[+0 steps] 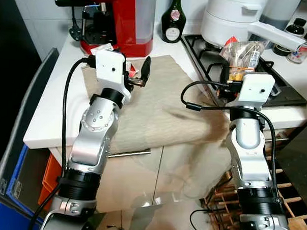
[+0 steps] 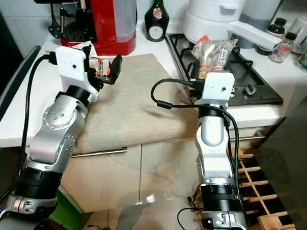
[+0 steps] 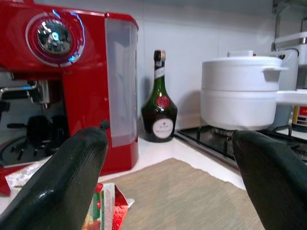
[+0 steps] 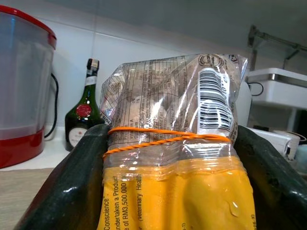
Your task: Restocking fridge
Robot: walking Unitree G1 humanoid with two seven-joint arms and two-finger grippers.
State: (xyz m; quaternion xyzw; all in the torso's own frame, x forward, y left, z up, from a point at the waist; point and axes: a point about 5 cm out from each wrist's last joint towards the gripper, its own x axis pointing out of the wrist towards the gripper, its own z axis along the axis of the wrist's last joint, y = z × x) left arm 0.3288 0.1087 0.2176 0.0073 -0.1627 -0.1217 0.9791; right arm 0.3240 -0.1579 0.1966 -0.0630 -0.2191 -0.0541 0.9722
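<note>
Right pincer [image 4: 168, 191] clamped on bread bag [image 4: 168, 143] — clear plastic, orange lower half, orange rubber band round neck; bag upright over stove [image 1: 277, 85] at 2 o'clock on surface [image 1: 51, 120]. Left pincer [image 3: 168, 182] spread apart, holding nothing, above beige cloth [image 1: 164, 105] at 11 o'clock. Red-green packet [image 3: 103, 206] just beside left finger. Red coffee machine [image 1: 117, 16], dark bottle [image 1: 173, 16], white pot [image 1: 234, 19] at 12 o'clock.

Bread bag [image 4: 168, 158] bottom cut off, red packet [image 3: 103, 208] half hidden
</note>
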